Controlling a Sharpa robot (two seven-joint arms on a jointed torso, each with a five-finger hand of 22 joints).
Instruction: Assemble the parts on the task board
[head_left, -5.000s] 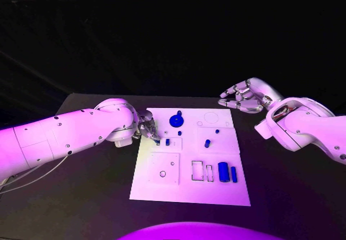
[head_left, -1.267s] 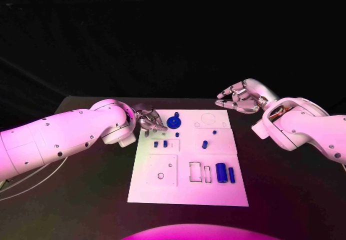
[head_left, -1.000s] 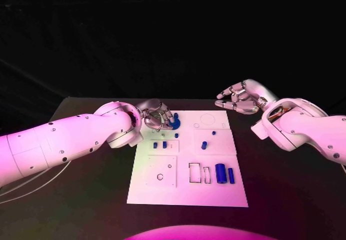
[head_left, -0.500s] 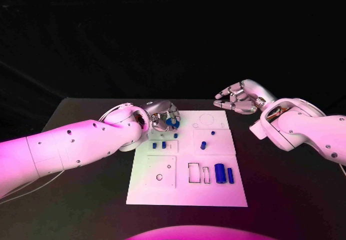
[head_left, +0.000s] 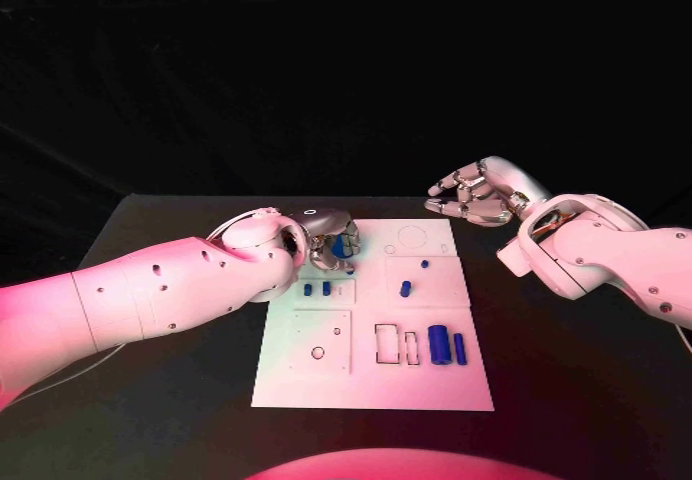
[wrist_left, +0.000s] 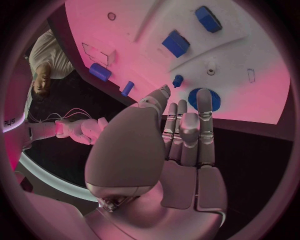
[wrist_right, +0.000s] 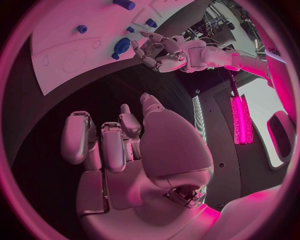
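Note:
The white task board (head_left: 372, 375) lies in the middle of the black table. A blue gear (head_left: 343, 246) sits near its far left corner, partly covered by my left hand (head_left: 326, 238). In the left wrist view that hand (wrist_left: 182, 150) has its fingers partly bent, one fingertip over the gear (wrist_left: 204, 99), with nothing held. A small blue peg (wrist_left: 178, 80) stands beside the gear. My right hand (head_left: 476, 195) hovers off the board's far right corner with its fingers loosely bent and nothing in them (wrist_right: 119, 150).
Small blue pegs (head_left: 316, 289) stand in the board's left middle, and others (head_left: 405, 289) to their right. Two blue cylinders (head_left: 447, 346) lie near the board's right edge beside empty rectangular slots (head_left: 391, 342). Black table (head_left: 159, 330) surrounds the board.
My left hand has moved from the board's left edge toward its far end and now hangs over the blue gear. The right hand has stayed where it was.

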